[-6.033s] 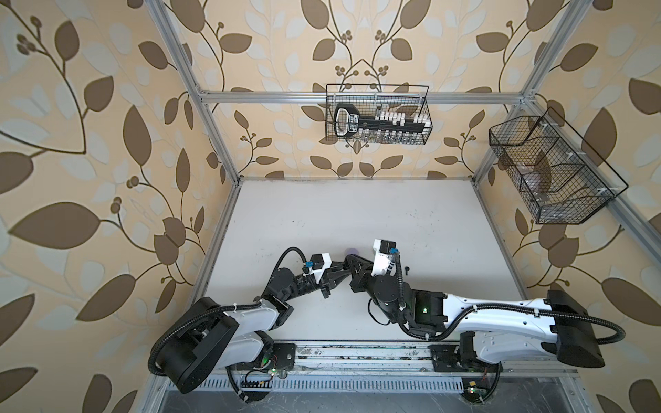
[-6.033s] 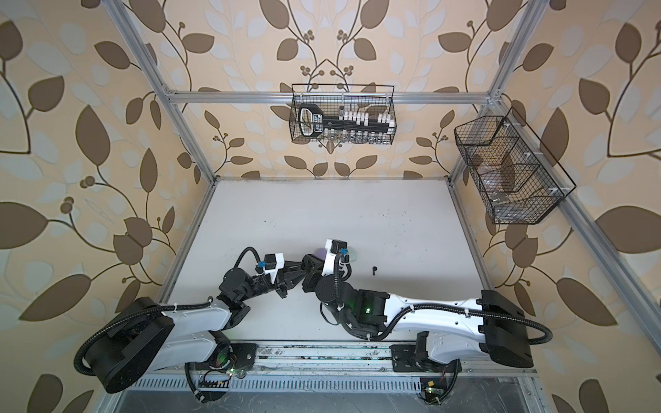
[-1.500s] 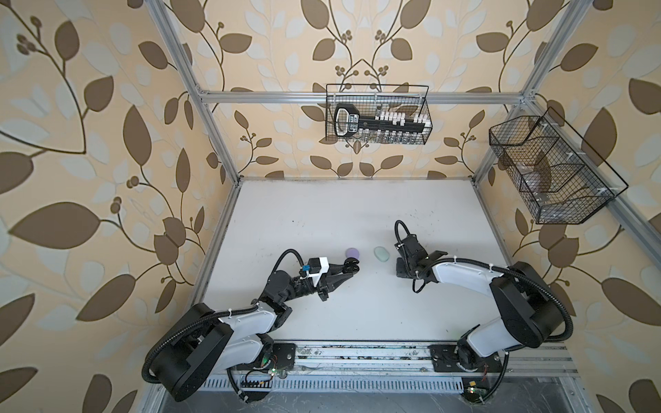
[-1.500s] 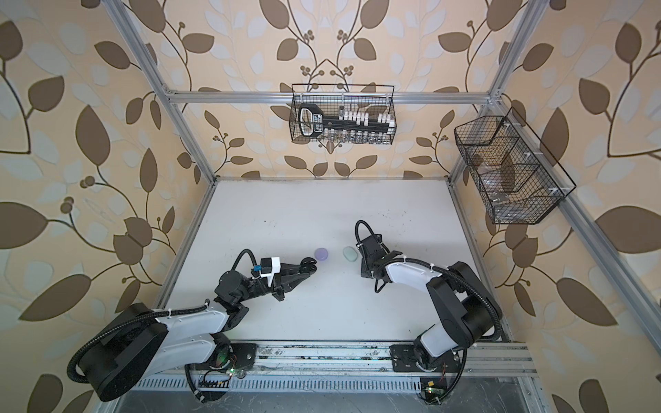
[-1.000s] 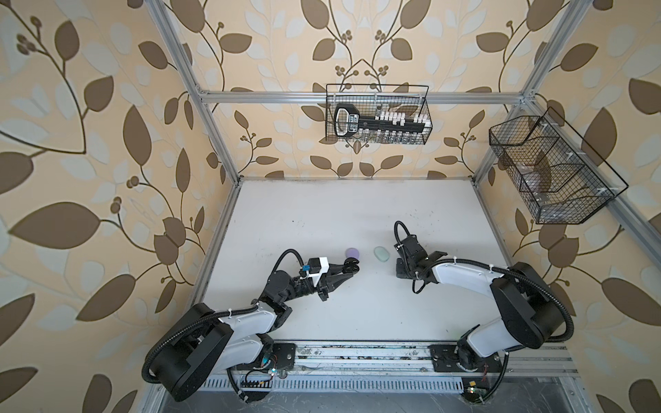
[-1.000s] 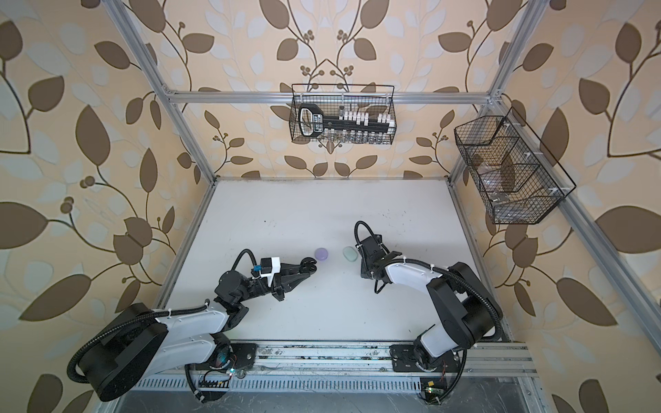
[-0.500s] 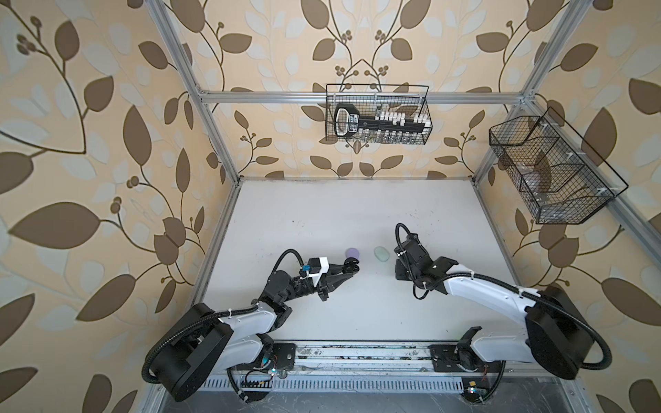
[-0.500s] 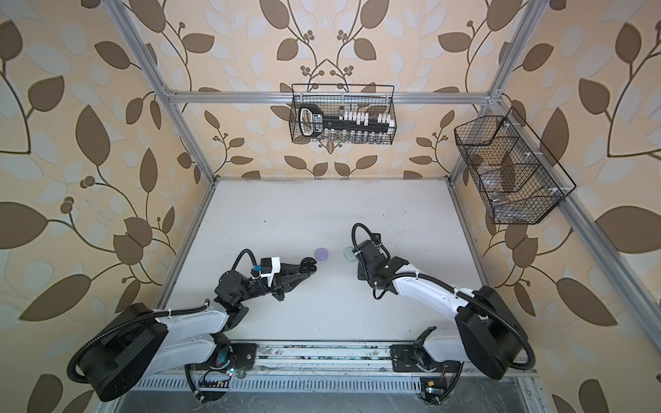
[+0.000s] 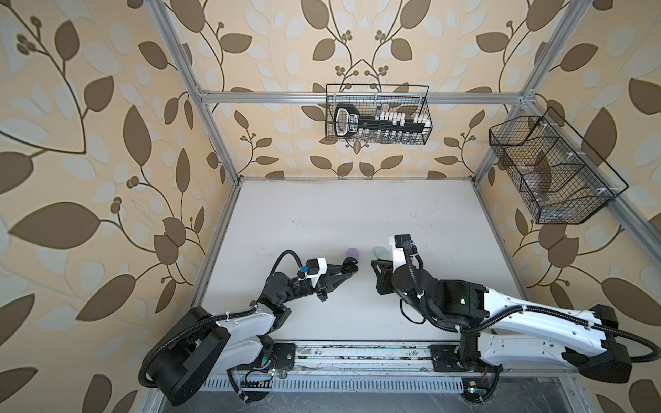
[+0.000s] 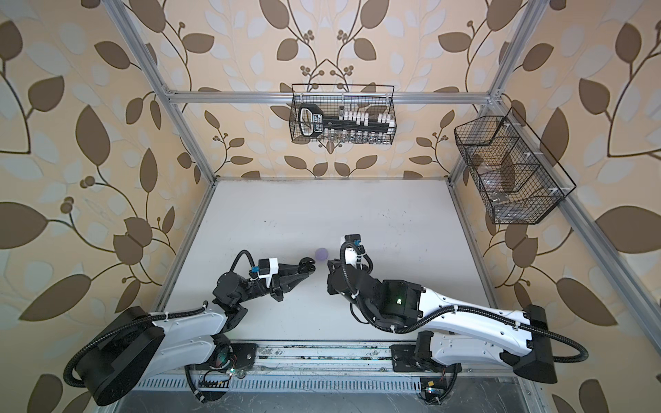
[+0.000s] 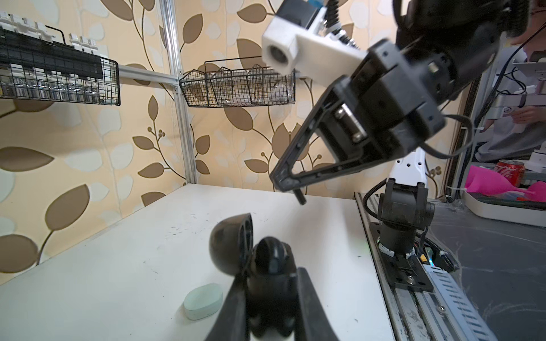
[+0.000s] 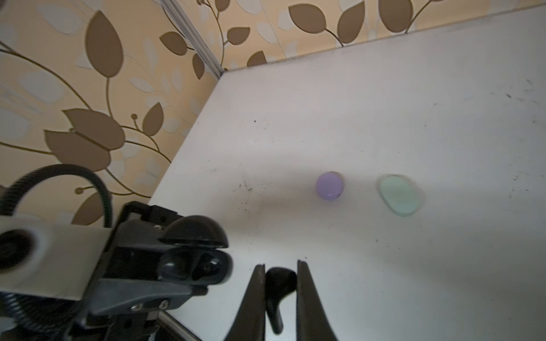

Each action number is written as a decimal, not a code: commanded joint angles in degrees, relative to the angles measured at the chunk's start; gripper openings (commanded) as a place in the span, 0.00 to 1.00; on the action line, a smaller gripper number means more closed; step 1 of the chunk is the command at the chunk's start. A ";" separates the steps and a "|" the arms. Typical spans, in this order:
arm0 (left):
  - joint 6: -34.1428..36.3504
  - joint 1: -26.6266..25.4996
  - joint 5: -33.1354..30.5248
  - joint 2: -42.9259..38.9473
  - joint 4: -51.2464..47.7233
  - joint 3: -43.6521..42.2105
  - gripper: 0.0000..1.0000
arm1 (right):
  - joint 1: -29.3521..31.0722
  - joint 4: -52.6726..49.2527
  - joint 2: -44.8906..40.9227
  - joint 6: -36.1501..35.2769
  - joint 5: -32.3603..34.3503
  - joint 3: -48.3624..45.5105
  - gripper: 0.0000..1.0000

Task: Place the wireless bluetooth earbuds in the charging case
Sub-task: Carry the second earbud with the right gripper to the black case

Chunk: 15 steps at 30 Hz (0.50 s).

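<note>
Over the white desk, both arms reach low toward the middle, left claw clamped on the open black charging case, right claw pinching a black stemmed earbud just beside it.

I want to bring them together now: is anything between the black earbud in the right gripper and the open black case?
Nothing visible. Only air separates the black earbud in the right gripper from the open black case held by the left gripper; its lid is swung back. The lavender case and mint case lie aside.
</note>
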 commanded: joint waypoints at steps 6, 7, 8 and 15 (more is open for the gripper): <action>-0.48 -0.43 -0.61 -2.35 3.77 -0.28 0.00 | 6.65 21.84 1.56 -3.72 7.61 -4.81 0.12; -0.56 -0.42 -0.61 -2.58 3.76 -0.27 0.00 | 6.80 23.25 2.01 -4.17 8.02 -5.19 0.12; -0.61 -0.41 -0.61 -2.80 3.81 -0.31 0.00 | 6.81 24.71 2.50 -4.45 8.26 -5.37 0.12; -1.19 -0.41 -0.61 -3.29 3.77 -0.31 0.00 | 6.89 32.08 4.64 -5.26 10.06 -7.74 0.12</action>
